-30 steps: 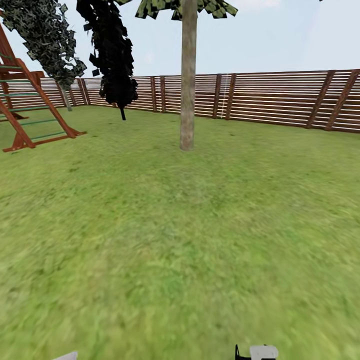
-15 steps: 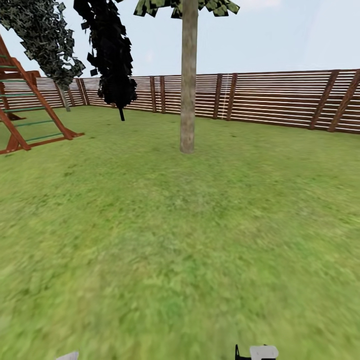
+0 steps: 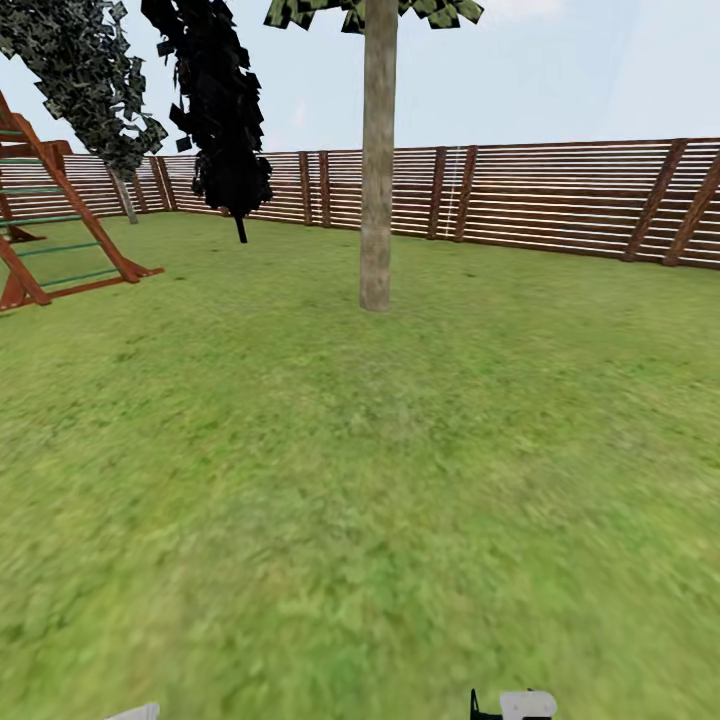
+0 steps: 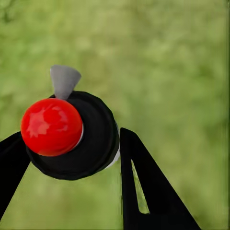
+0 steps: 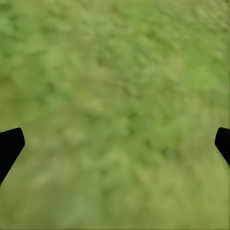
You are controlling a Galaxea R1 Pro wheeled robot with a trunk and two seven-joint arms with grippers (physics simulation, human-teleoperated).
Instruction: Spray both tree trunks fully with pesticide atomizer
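Observation:
In the left wrist view the pesticide atomizer [image 4: 72, 139], a black bottle with a red top and a grey nozzle, sits between the black fingers of my left gripper [image 4: 72, 146], which is shut on it above blurry grass. My right gripper [image 5: 117, 143] is open, its two finger tips far apart over bare grass [image 5: 115, 86]. In the head view a tree with a straight pale grey-brown trunk [image 3: 377, 170] stands ahead at the centre on the lawn [image 3: 360, 480], several arm lengths away. A second pale-trunked tree [image 3: 128, 195] leans at the far left by the fence.
A brown slatted wooden fence [image 3: 540, 200] closes the far side of the lawn. A red-brown wooden play frame [image 3: 60, 220] stands at the left. A near-black conifer [image 3: 215, 100] stands left of the central tree. White parts of my arms [image 3: 525, 705] show at the bottom edge.
The whole head view has shifted: the central trunk sits slightly lower and larger, and the play frame has slid left, so the camera has moved closer. The grippers look unchanged.

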